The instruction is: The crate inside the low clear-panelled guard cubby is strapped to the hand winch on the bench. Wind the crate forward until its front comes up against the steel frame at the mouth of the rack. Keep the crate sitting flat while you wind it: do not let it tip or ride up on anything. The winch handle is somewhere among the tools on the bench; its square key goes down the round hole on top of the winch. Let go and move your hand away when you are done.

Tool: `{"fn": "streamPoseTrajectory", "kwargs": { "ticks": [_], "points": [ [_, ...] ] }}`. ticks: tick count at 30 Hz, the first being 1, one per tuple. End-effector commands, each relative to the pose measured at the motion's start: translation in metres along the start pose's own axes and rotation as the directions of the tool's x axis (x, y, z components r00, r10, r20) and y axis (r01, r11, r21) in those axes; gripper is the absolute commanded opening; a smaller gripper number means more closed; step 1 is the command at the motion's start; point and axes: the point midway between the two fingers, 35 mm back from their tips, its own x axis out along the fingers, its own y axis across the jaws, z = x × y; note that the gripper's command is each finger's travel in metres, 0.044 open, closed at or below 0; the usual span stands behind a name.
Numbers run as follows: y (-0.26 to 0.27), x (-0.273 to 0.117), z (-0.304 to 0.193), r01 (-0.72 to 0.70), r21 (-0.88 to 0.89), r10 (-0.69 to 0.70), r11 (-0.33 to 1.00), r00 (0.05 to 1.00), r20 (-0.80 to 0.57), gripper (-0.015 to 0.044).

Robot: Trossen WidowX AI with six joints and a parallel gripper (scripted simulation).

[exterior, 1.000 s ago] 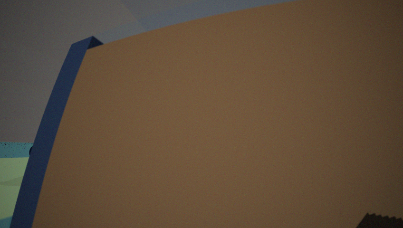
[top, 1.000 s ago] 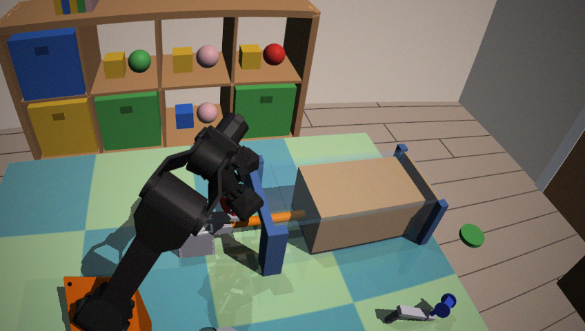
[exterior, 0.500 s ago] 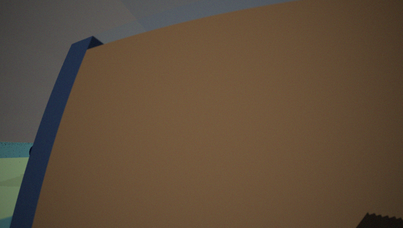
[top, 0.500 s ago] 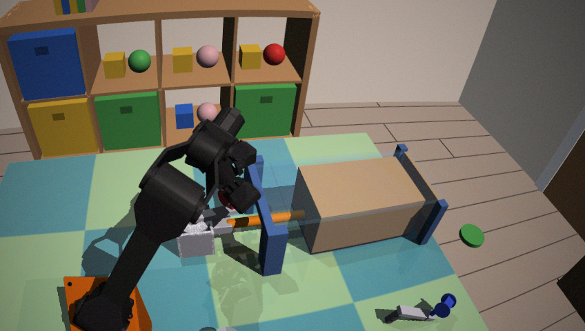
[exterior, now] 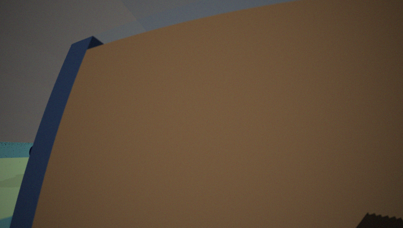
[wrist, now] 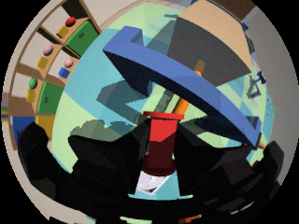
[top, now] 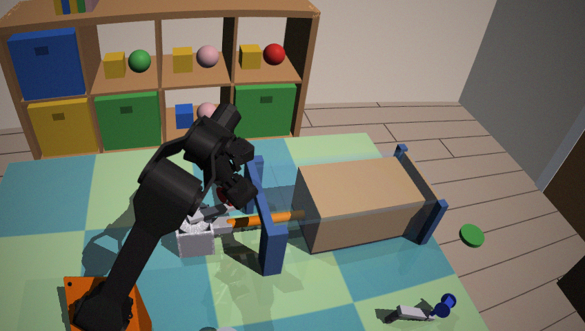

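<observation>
Crate (top: 361, 184) (exterior: 215, 118) (wrist: 215, 28) flat in cubby, well short of blue mouth frame (top: 266, 213) (wrist: 173, 79). Pincer (top: 232, 194) (wrist: 161, 122) clamped on red knob (top: 221, 196) (wrist: 163, 140); handle seemingly on winch (top: 196, 243) (wrist: 150, 182). Winding, release remain.

tan crate (top: 361, 184) (exterior: 212, 112) (wrist: 217, 23), orange strap (top: 268, 218) (wrist: 182, 106), blue frame (top: 267, 221) (wrist: 175, 79), green-and-teal checked mat (top: 287, 303) (wrist: 81, 89)

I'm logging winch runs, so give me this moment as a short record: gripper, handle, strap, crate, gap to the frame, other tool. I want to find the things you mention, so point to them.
gripper (top: 236, 196) (wrist: 161, 122): shut on the red grip
red grip (top: 223, 196) (wrist: 163, 133): between the fingers, over the winch side of the frame
winch (top: 196, 245): grey, beside the arm
strap (top: 275, 217) (wrist: 182, 108): orange, running from the winch side to the crate
crate (top: 361, 186) (exterior: 215, 121) (wrist: 210, 28): looks flat
gap: crate front short of the blue frame (top: 274, 245) (wrist: 187, 81)
other tool: blue-knobbed handle (top: 411, 312), lying on the bench
</observation>
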Motion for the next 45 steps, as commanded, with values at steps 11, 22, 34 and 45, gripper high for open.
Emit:
{"fn": "streamPoseTrajectory", "kwargs": {
  "ticks": [11, 22, 34, 45],
  "points": [
    [0.031, 0.000, -0.003, -0.033, -0.004, 0.033, 0.999, 0.999, -0.003, 0.0000],
    [0.045, -0.002, -0.006, -0.034, -0.004, 0.034, 0.999, 0.999, -0.003, 0.0000],
    [0.059, -0.005, -0.011, -0.035, -0.004, 0.035, 0.999, 0.999, -0.003, 0.0000],
    [0.070, -0.009, -0.017, -0.036, -0.004, 0.036, 0.999, 0.999, -0.003, 0.0000]
  ]
}}
